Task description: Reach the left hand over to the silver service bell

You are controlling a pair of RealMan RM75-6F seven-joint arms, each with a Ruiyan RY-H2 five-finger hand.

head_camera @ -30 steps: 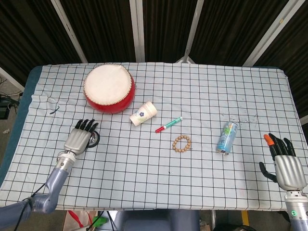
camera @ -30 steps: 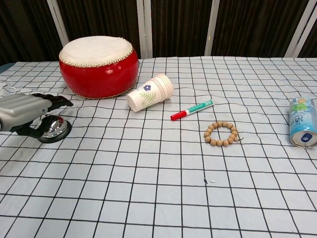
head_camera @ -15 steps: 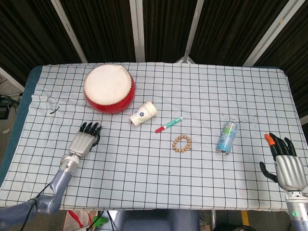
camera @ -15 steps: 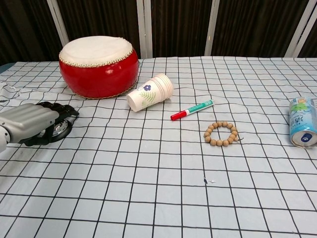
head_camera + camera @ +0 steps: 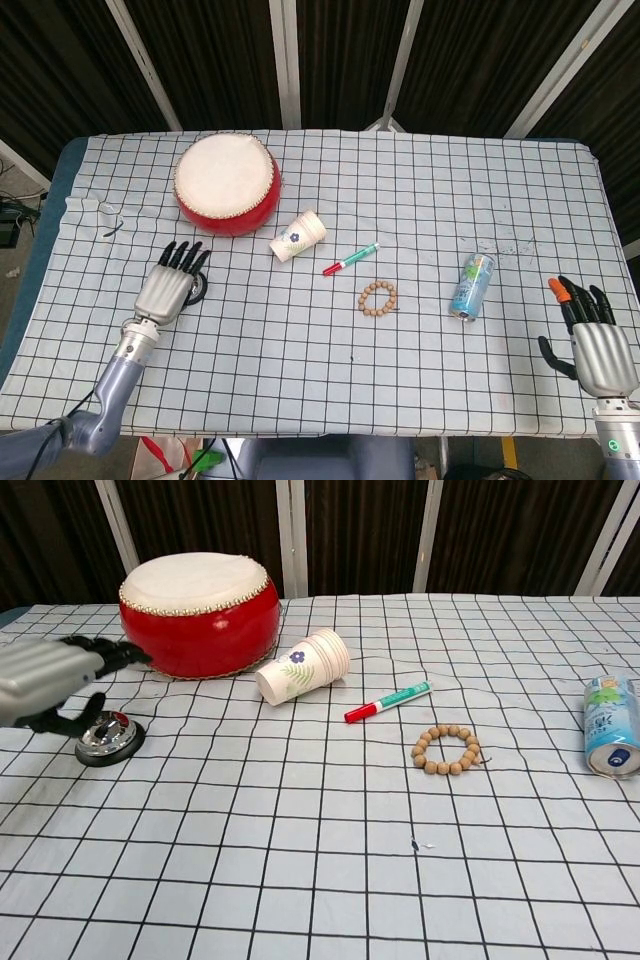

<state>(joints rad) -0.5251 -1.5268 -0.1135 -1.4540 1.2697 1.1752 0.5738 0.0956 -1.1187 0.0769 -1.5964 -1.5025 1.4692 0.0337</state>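
Hovering at the left edge of the chest view, the left hand [image 5: 45,675] sits just above the silver bell [image 5: 107,738], which stands on the checked tabletop [image 5: 330,840] in the left middle of that frame, in front of the red drum [image 5: 200,610]. The fingers [image 5: 105,650] are stretched out fairly flat and a little apart, pointing toward the drum, with the thumb hanging down near the bell's dome; nothing is held. In the chest view a gap shows between the palm and the bell's top, so the hand looks raised off it rather than resting on it, though whether the thumb brushes the bell cannot be told.

From the head view the same hand [image 5: 170,287] lies at the lower left of the cloth, and the bell [image 5: 198,288] peeks out just to the picture-right of it, under the fingertips. So the bell lies directly below and slightly to the picture-right of the palm: what matters most for the next move is a short drop, with a small shift toward the right of the frame.

The right hand [image 5: 597,345] rests far off at the lower right corner, fingers spread and empty, well apart from the bell, so the left is plainly the nearer one.
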